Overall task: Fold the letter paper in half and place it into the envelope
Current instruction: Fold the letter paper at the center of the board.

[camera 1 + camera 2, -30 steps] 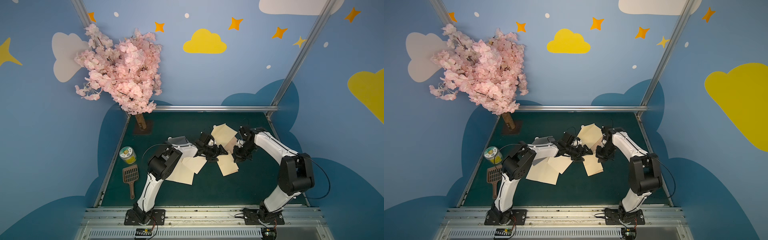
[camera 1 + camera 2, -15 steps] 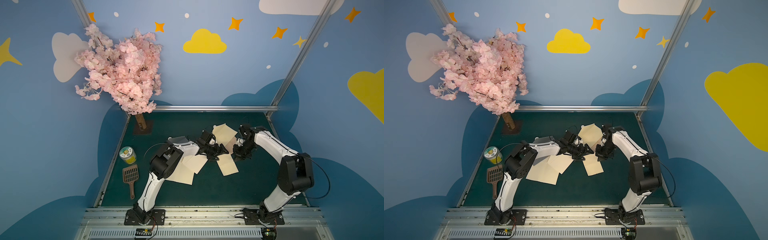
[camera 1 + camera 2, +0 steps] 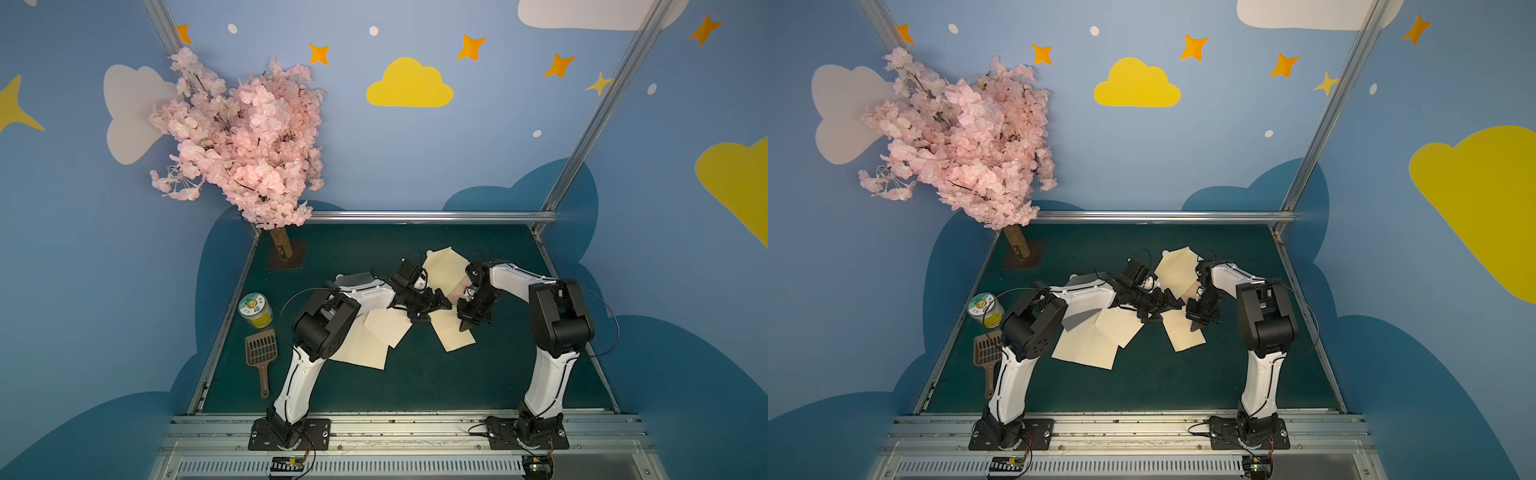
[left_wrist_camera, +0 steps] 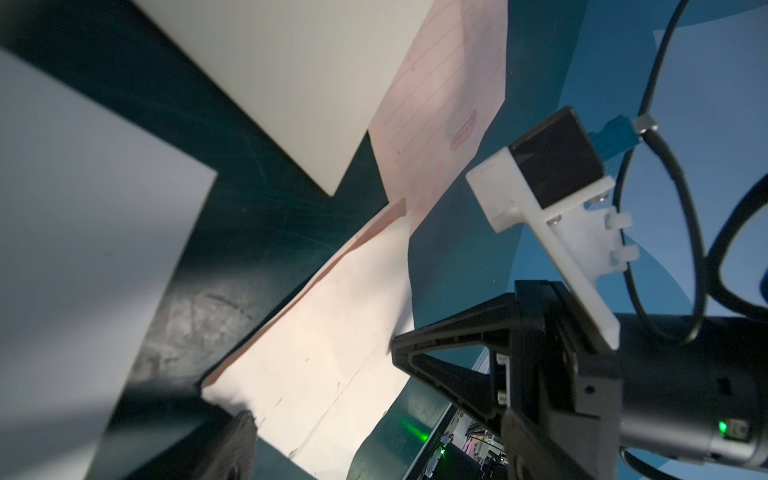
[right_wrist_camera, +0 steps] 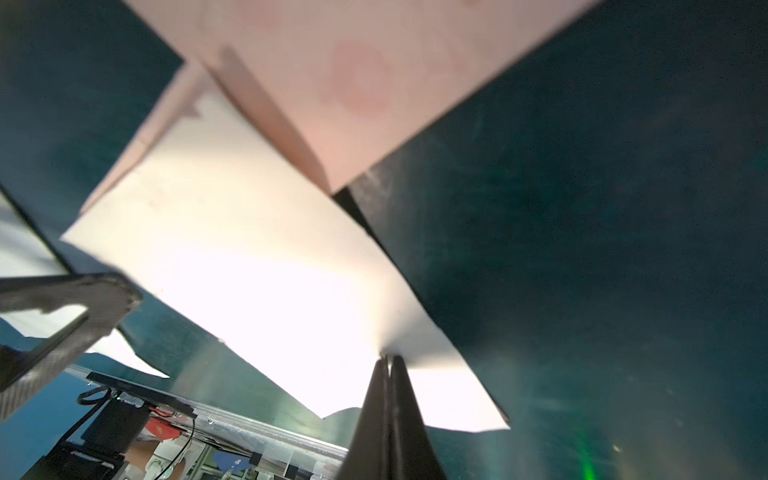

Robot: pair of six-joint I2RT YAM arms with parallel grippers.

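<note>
Coming down and shifting only slightly nearward over the last second, kept the right gripper [image 5: 388, 361] shut and pressed its tips on top of the letter paper [image 5: 270, 291], its far end touching the envelope [image 5: 357, 83]. Held the left gripper [image 3: 434, 311] spread wide alongside, gripping nothing. Judged insertion hardly advanced (paper apparently doubled already). Hemmed in by spare sheets [image 3: 361, 353] on the left; noted jar [image 3: 255, 309] and scoop [image 3: 261, 353] well apart.

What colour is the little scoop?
The scoop is brown, with a slotted head. It shows best in a top view.
</note>
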